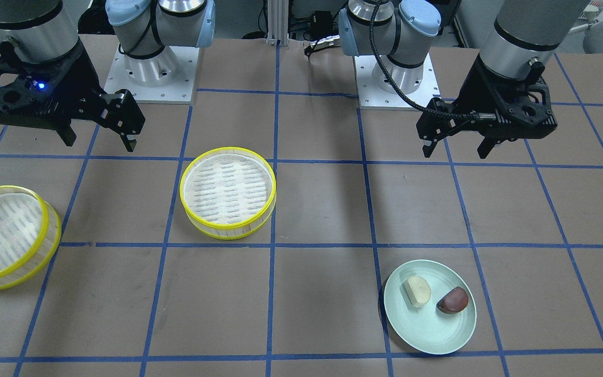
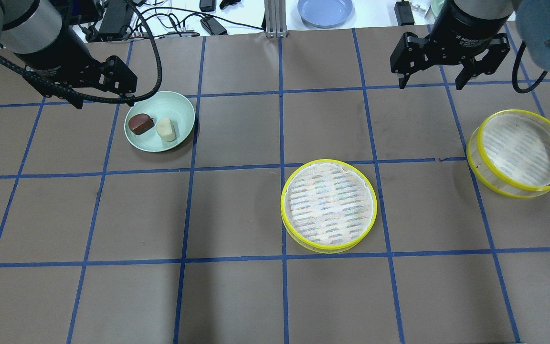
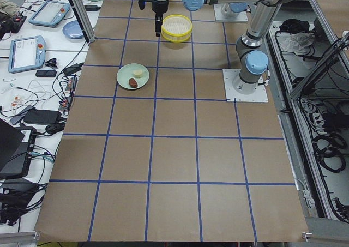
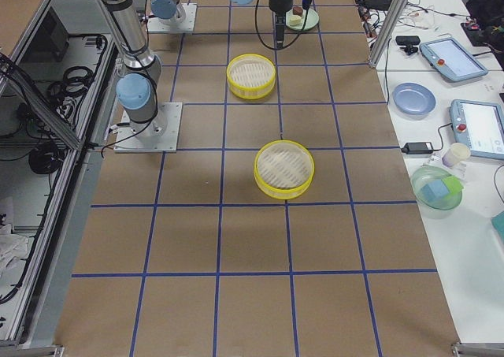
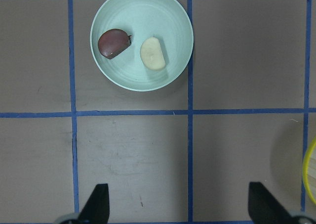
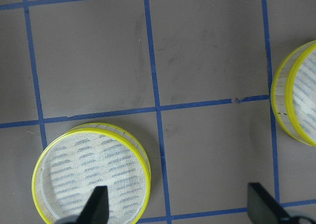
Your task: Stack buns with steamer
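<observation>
Left hand (image 1: 454,152) wide open, empty, above table (image 1: 322,293) near plate (image 1: 427,346). Right hand (image 1: 100,142) likewise, well apart from plate. Cream bun (image 1: 417,291), brown bun (image 1: 453,300) on plate, not touching. First steamer tier (image 1: 231,226) beside plate, second steamer tier (image 1: 49,236) farther.

cream bun (image 2: 165,129) just beside brown bun (image 2: 140,123) | middle tier (image 2: 328,204), right tier (image 2: 518,153) well apart, open-topped

Buns (image 2: 165,129) side by side on plate (image 2: 182,109); one steamer tier (image 2: 328,205) mid-table, other tier (image 2: 518,153) far right.
</observation>
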### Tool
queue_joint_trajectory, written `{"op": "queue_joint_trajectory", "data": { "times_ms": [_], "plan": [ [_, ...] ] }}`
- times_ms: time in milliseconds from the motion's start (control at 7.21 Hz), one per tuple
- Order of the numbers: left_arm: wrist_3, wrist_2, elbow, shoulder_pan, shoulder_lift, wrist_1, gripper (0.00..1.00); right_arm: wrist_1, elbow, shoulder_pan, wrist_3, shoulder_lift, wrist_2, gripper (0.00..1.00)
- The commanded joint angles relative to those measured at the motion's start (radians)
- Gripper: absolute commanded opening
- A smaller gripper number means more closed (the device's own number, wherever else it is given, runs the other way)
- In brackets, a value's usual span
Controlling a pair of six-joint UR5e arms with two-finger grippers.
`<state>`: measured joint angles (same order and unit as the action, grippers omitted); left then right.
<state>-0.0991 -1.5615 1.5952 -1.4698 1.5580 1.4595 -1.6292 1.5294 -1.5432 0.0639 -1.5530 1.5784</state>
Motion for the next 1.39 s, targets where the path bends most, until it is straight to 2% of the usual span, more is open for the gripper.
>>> {"op": "queue_joint_trajectory", "data": {
  "times_ms": [0, 554, 832, 970, 1109, 1248],
  "plan": [
    [-0.001, 0.001, 0.000, 0.000, -0.004, 0.007, 1.00, 0.005, -0.002, 0.000, -0.004, -0.001, -0.001, 1.00],
    [-0.029, -0.014, 0.003, 0.006, 0.016, -0.011, 1.00, 0.052, -0.002, 0.017, -0.035, -0.001, 0.050, 0.99],
    [-0.189, -0.015, 0.003, 0.020, 0.069, -0.036, 1.00, 0.052, 0.012, 0.101, -0.187, 0.004, 0.049, 0.99],
    [-0.185, -0.014, 0.009, 0.026, 0.127, -0.089, 1.00, 0.055, 0.035, 0.179, -0.310, 0.007, 0.052, 0.99],
    [-0.171, -0.009, 0.026, 0.026, 0.201, -0.223, 1.00, 0.042, 0.087, 0.246, -0.442, 0.011, 0.051, 0.98],
    [-0.040, -0.002, 0.031, 0.026, 0.276, -0.310, 1.00, 0.014, 0.139, 0.312, -0.575, 0.013, 0.052, 0.97]
  ]
}}
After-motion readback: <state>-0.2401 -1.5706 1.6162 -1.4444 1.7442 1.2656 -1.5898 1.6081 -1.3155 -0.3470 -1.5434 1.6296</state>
